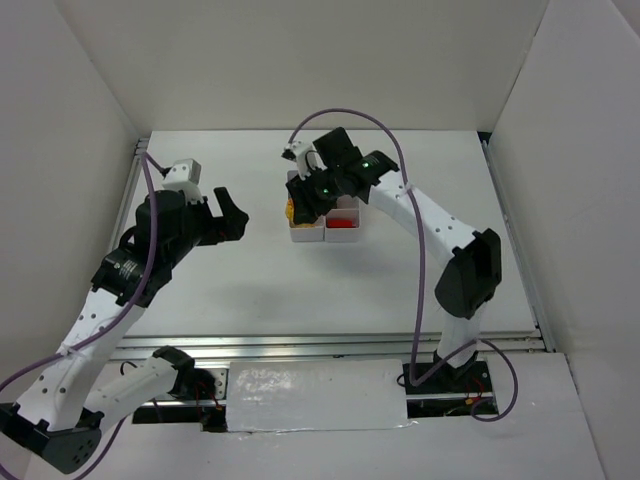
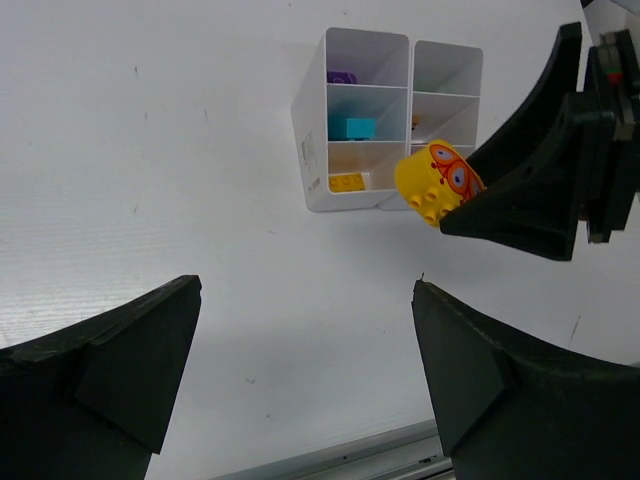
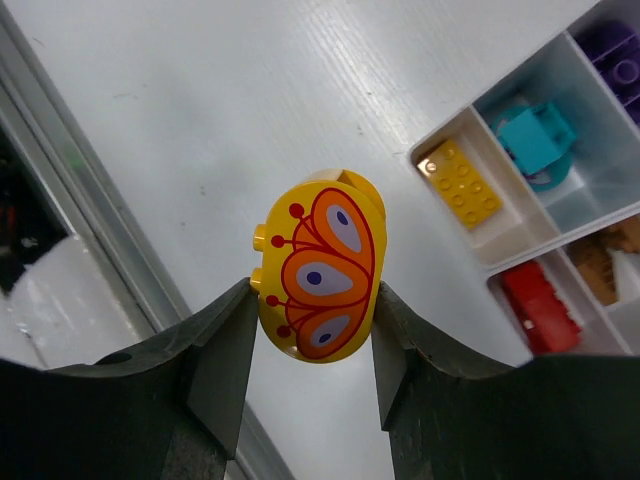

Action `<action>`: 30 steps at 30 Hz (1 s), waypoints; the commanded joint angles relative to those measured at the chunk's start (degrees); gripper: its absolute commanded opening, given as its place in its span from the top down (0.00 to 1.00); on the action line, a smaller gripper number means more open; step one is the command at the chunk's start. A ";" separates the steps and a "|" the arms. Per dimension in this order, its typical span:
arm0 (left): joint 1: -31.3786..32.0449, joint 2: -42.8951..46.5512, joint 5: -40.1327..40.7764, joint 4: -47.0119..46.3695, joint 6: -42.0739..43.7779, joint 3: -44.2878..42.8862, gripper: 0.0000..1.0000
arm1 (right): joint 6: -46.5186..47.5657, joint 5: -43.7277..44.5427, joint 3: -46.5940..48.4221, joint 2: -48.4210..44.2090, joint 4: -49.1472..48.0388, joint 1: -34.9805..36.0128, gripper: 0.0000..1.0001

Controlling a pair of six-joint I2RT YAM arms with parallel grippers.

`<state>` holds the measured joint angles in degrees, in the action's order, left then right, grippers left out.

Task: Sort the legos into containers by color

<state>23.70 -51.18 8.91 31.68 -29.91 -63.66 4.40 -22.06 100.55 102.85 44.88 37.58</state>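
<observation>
My right gripper [image 3: 312, 310] is shut on a yellow rounded lego with an orange printed pattern [image 3: 322, 270], held in the air just beside the near corner of the white six-compartment container [image 3: 515, 243]. In its compartments lie a yellow brick [image 3: 460, 180], a teal brick [image 3: 535, 140], a purple brick [image 3: 610, 55], a red brick [image 3: 540, 305] and a brownish-orange piece [image 3: 610, 260]. The left wrist view shows the held lego [image 2: 438, 180] in front of the container [image 2: 310, 150]. My left gripper [image 2: 305, 330] is open and empty, above bare table left of the container [image 1: 306, 236].
White walls enclose the table on the left, back and right. A metal rail [image 1: 330, 345] runs along the near edge, with a white sheet [image 1: 315, 395] in front of it. The right arm [image 1: 440, 225] reaches over from the right to the container.
</observation>
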 commanded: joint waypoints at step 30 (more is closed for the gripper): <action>-0.94 3.54 0.67 -1.27 3.37 0.99 0.01 | 29.00 18.99 -1.41 8.95 -6.74 3.20 0.96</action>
<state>23.00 -48.42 8.93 31.86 -28.36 -62.94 32.49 -2.81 99.31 111.94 41.80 40.25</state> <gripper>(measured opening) 0.994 0.528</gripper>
